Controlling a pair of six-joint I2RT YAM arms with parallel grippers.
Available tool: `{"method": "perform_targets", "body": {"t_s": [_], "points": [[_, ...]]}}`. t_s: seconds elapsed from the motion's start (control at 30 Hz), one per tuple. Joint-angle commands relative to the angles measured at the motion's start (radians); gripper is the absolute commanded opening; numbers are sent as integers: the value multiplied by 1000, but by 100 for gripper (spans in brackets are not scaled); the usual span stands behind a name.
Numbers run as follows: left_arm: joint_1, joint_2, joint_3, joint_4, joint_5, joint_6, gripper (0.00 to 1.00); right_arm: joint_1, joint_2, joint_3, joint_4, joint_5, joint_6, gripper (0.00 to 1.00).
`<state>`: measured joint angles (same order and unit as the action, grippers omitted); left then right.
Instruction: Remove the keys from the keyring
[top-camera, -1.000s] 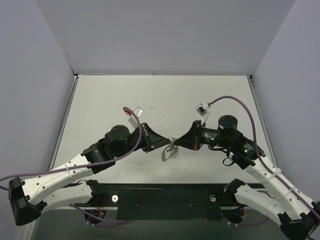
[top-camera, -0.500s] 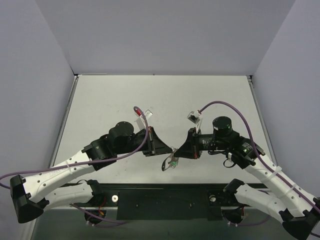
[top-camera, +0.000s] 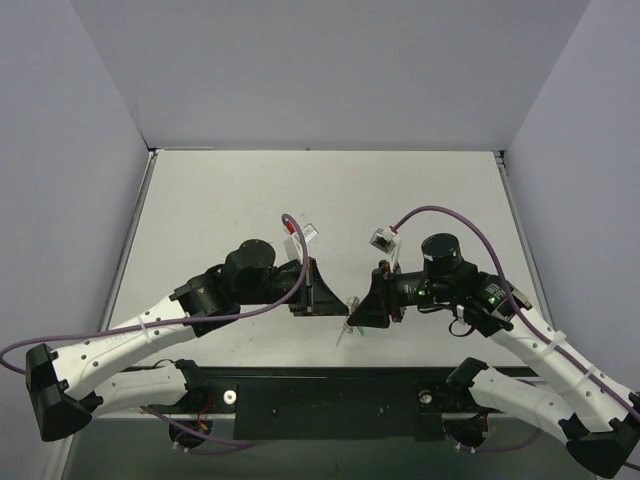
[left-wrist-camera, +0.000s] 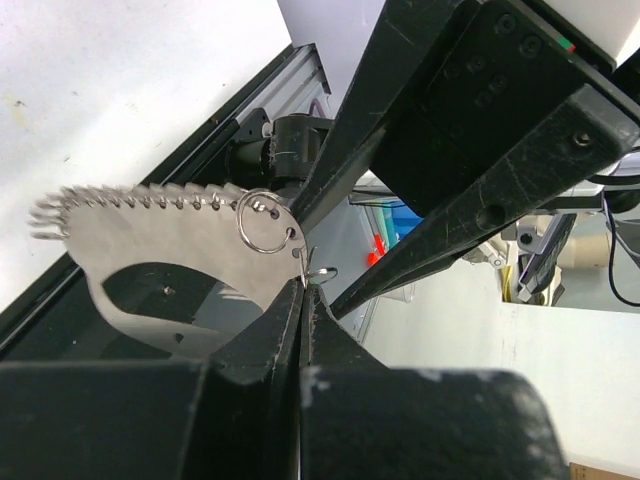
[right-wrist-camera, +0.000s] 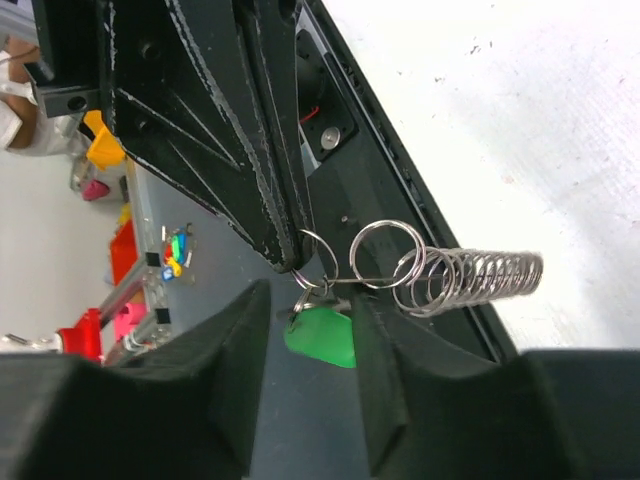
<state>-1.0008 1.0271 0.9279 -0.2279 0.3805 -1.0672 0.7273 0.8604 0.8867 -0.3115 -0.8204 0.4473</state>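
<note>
Two claws tip to tip. Left claw (left-wrist-camera: 303, 300) pinched shut on keyring (left-wrist-camera: 150, 235), long axis running sideways off its tips. Right claw (right-wrist-camera: 310, 300) part-open, nearer; green key (right-wrist-camera: 325, 340) dangles between its jaws, apparently ungripped.

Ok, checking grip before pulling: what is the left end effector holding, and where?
A small split ring, pinched at the tip of the shut left end effector; the green key dangles nearby.
</note>
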Motion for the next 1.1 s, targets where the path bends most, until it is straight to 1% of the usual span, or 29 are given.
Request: {"method": "perform_targets", "body": {"t_s": [0.0,0.03,0.13,0.23,0.37,0.4,0.43,0.5,0.57,0.6,0.63,0.7,0.73,0.8,0.83,0.9,1.07], "points": [[-5,-21,69,75,38,10,0,4,-17,70,-23,18,-24,39],[-5,-22,72,75,35,9,0,4,-26,83,-29,29,-24,44],[-5,-25,77,78,23,7,0,3,-60,107,-66,64,-21,54],[-5,-24,74,108,6,-2,0,3,-102,129,-90,115,-9,60],[-7,-30,52,202,-31,-37,0,3,-165,132,-100,220,27,62],[-7,-35,45,211,-47,-49,0,3,-178,132,-92,268,34,62],[-6,-36,40,263,-60,-57,0,4,-205,118,-63,300,63,62],[-5,-48,22,303,-101,-79,0,4,-256,86,-14,371,111,55],[-5,-64,-1,326,-178,-111,0,3,-300,48,53,414,166,52],[-5,-77,-15,328,-208,-120,0,4,-314,20,81,440,197,49],[-5,-82,-27,350,-236,-128,0,4,-336,2,138,452,214,47],[-6,-91,-46,384,-271,-151,0,6,-363,-37,196,497,257,45],[-5,-96,-49,394,-279,-158,0,7,-374,-63,216,539,280,42],[-5,-99,-54,398,-308,-175,0,18,-400,-104,284,578,298,41],[-5,-101,-57,406,-325,-183,0,24,-405,-114,332,599,301,41],[-5,-102,-57,417,-345,-198,0,41,-400,-126,364,618,288,41],[-7,-94,-47,414,-367,-227,0,99,-324,-77,371,635,203,41]]}}
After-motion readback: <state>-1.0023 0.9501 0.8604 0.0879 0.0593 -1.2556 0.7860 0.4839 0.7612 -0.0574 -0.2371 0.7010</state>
